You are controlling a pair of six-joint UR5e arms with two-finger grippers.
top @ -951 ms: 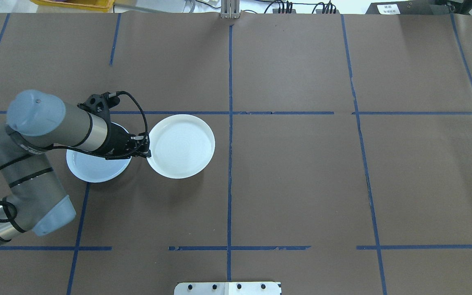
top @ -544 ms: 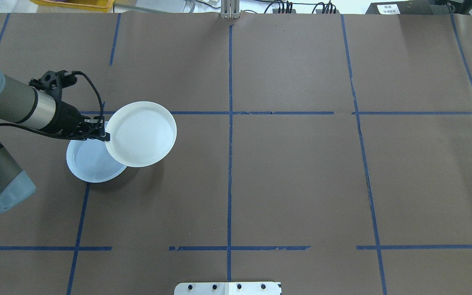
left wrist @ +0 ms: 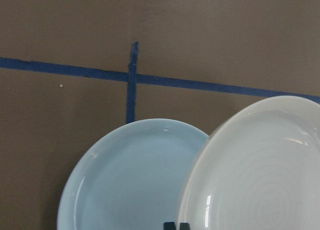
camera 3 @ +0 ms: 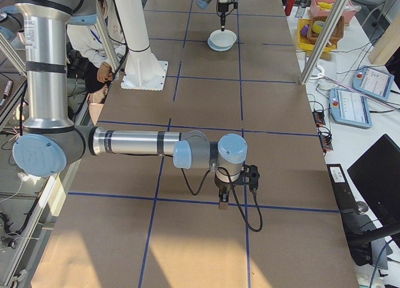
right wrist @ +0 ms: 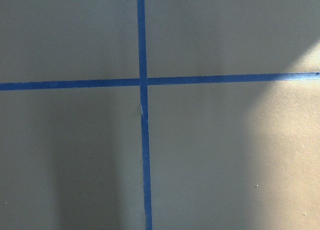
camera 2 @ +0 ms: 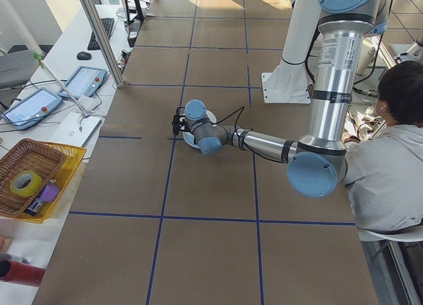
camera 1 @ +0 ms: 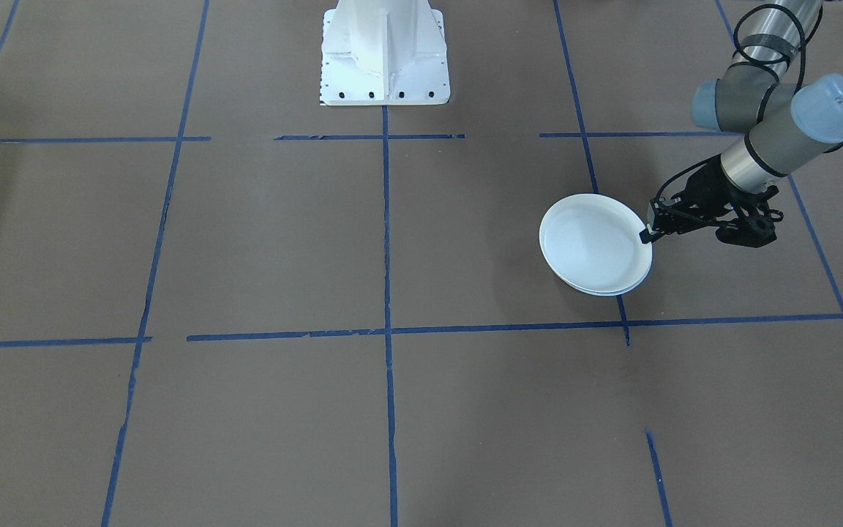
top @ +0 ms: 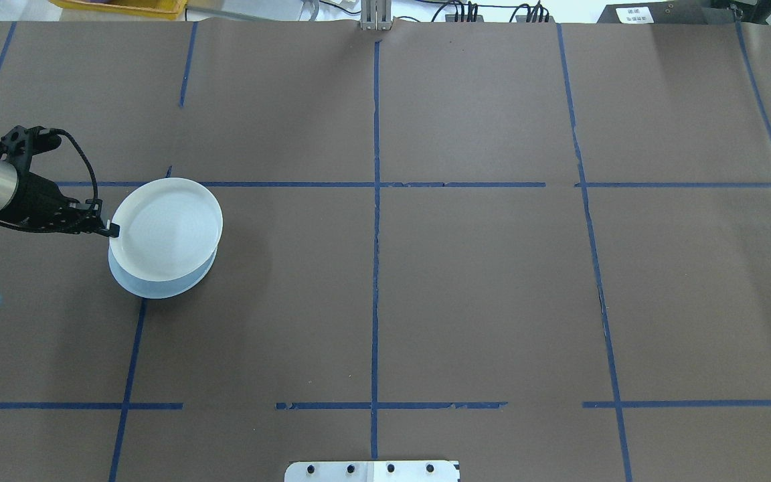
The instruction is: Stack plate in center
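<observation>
The center, a pale blue glossy plate (top: 158, 286) (left wrist: 130, 182), lies on the brown table at the left. A white plate (top: 168, 227) (camera 1: 593, 241) (left wrist: 260, 175) covers most of it from above, leaving a blue crescent (camera 1: 607, 291) showing. My left gripper (top: 111, 229) (camera 1: 645, 236) is shut on the white plate's rim at its left side. Whether the two plates touch is unclear. My right gripper (camera 3: 222, 203) points down over a tape line far from the plates; I cannot tell its state.
Blue tape lines (top: 375, 201) divide the table into squares. The robot's white base (camera 1: 385, 58) stands at the near middle edge. A person (camera 2: 390, 153) sits beside the table, and a yellow basket (camera 2: 33, 179) rests on the side desk.
My left arm has pulled back to the left with the white plate, carrying it from right of the pale blue plate to over it.
</observation>
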